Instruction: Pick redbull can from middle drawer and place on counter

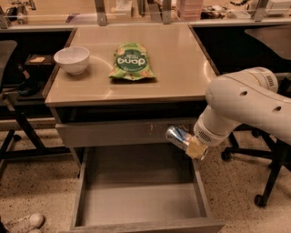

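Note:
The redbull can [178,136] is a small silvery can held tilted on its side in my gripper [190,144], which is shut on it. It hangs in front of the closed upper drawer front [113,133], above the right side of the open middle drawer [141,200], whose grey floor is bare. The beige counter [173,63] lies above and behind the can. My white arm [248,107] comes in from the right.
A white bowl [72,59] sits on the counter's left and a green snack bag [131,61] at its middle. Black chairs stand to the left [13,91] and right [273,173]. A cluttered bench [136,9] runs behind. A shoe [25,222] lies on the floor.

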You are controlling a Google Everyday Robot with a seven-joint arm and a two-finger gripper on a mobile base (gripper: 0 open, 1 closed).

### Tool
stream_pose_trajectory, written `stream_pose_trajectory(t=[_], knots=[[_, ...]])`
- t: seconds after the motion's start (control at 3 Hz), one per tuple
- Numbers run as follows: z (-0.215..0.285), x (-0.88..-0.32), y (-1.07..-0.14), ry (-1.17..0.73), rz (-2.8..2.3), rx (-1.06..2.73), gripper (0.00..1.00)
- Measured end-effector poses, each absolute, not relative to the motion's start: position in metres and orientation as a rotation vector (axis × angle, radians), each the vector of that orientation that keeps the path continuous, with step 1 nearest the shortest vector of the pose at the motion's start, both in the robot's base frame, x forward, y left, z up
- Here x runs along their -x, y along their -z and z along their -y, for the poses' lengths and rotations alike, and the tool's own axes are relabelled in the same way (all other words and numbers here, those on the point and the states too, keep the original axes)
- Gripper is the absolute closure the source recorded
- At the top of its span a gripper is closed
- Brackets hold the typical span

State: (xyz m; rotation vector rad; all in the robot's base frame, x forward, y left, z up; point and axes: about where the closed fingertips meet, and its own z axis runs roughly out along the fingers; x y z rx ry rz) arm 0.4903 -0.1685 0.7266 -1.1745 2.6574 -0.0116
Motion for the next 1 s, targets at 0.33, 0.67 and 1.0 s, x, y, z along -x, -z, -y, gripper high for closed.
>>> stream_pose_trajectory(t=[0.33,0.67,1.0], knots=[[0.178,-0.501,-0.763,0.067,-2.619,1.126,1.00],[0.194,-0.521,-0.808,0.138,-2.588,1.048,1.00],[0.204,-0.547,-0.848,0.202,-2.563,0.993,1.00]])
